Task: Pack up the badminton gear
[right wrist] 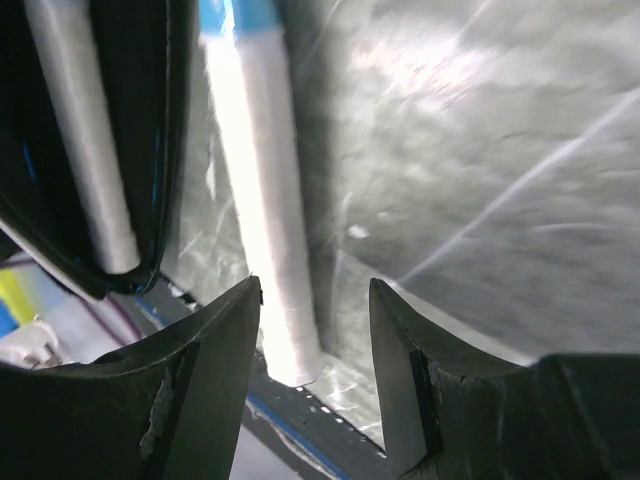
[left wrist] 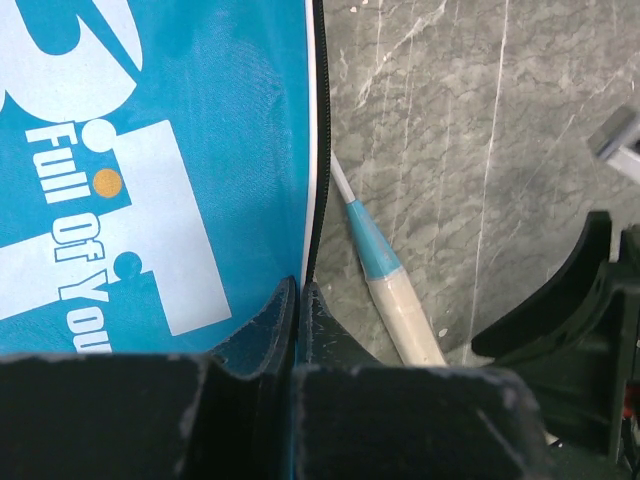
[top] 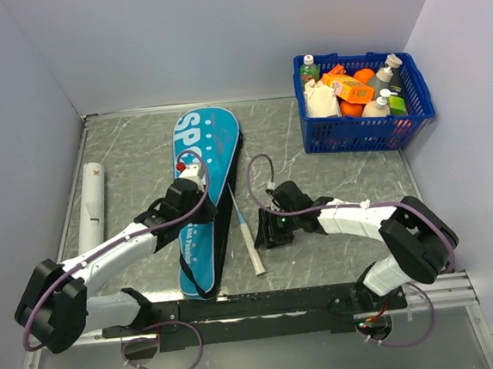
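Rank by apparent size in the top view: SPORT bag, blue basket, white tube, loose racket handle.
1. SPORT bag and basket: too close to rank; the bag is longer, the basket wider.
2. tube
3. racket handle, thinnest

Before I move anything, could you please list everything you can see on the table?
racket bag: one, blue with white lettering, flat, centre-left of the table.
racket: one, white grip with blue collar, beside the bag's right edge.
second racket grip: one, white, apparently inside the bag's open end.
tube: one, white with red mark, far left.
basket: one, blue mesh, far right corner, holding bottles and orange packs.
left tool: shut on the bag's edge.
right tool: open, just right of the racket's grip.
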Motion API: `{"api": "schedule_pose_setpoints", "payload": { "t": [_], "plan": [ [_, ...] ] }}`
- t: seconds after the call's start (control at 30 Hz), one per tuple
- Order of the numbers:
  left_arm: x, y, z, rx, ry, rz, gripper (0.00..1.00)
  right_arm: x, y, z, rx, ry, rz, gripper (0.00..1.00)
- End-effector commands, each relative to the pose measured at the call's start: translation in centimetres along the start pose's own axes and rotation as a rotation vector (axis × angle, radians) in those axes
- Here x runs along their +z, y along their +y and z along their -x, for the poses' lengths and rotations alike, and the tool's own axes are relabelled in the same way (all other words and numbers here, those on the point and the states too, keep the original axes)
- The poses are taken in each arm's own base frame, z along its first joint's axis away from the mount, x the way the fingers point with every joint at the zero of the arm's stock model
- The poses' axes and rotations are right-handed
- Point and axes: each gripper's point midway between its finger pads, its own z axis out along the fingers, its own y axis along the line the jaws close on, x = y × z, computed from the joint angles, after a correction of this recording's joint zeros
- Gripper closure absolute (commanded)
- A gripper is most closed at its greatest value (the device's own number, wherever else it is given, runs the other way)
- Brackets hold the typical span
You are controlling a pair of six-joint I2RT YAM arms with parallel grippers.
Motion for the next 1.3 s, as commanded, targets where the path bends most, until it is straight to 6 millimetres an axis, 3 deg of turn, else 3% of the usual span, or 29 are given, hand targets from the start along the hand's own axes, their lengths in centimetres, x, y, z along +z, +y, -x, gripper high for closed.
{"api": "schedule_pose_setpoints", "payload": {
  "t": [0.0,0.5,0.6,0.73,0.93,1.03,1.27],
  "plan": [
    [-0.6,-2.4,3.3,-0.021,-0.104,-0.083,0.99,-0.1,3.9,0.5,-0.025,-0.050,0.133,0.45],
    [-1.3,-2.0,3.0,-0.013,-0.112,-0.084,0.99,2.5,3.3,-1.6,-0.060,0.001,-0.001,0.45],
    [-1.3,-2.0,2.8,-0.014,-0.110,-0.084,0.99,2.8,3.3,-1.7,-0.059,0.002,-0.011,0.53],
    [-1.3,-2.0,2.7,-0.013,-0.108,-0.086,0.99,2.6,3.8,-1.5,-0.059,-0.009,0.007,0.70],
    [-0.9,-2.0,1.9,-0.030,-0.097,-0.099,0.99,1.3,7.0,0.2,-0.077,-0.063,0.092,0.83],
    [-0.7,-2.2,1.6,-0.046,-0.088,-0.114,0.99,1.2,9.7,1.0,-0.076,-0.072,0.172,0.88],
    [-0.8,-2.3,1.5,-0.063,-0.083,-0.120,0.99,2.9,14.4,1.8,-0.102,-0.052,0.302,0.93]
  ]
}}
